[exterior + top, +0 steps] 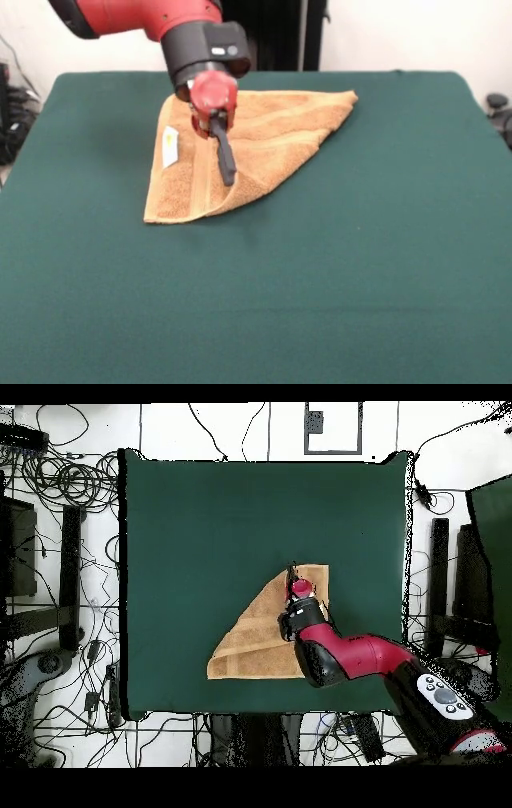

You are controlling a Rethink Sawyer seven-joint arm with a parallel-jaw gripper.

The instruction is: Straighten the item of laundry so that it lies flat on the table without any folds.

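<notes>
The tan-orange towel (pixel 268 132) lies on the green table (pixel 336 280) left of centre towards the far side, folded over into a rough triangle with its folded edge facing the near right. Its white label (pixel 170 148) shows at the left edge. My gripper (pixel 230 178) hangs from the red arm over the towel's middle, open, with its black tips a little above the towel's surface near the folded edge. I cannot tell whether it pinches any cloth. In the overhead view the gripper (pixel 292 571) is at the towel's (pixel 255 646) upper right corner, above the table (pixel 200 524).
The red and black arm (pixel 350 654) reaches in over the table's edge on the robot's side. Cables and stands (pixel 70 584) lie on the floor around the table.
</notes>
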